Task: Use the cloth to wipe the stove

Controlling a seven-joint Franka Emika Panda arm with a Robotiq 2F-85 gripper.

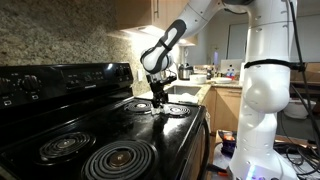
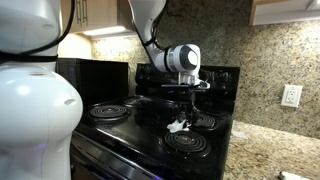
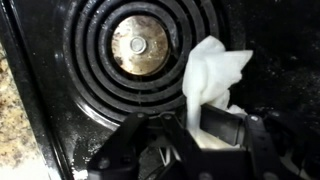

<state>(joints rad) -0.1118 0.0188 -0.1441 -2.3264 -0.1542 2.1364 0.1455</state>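
White cloth (image 3: 212, 72); glossy black stove (image 3: 40, 105)

Glossy black stove (image 1: 100, 122); soft, seemingly fabric cloth (image 3: 212, 70).

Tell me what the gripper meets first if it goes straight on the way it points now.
The gripper, shut on the cloth, points down at the stove. The cloth under it comes first, then probably the glossy black top beside a coil burner; whether the cloth touches there is unclear.
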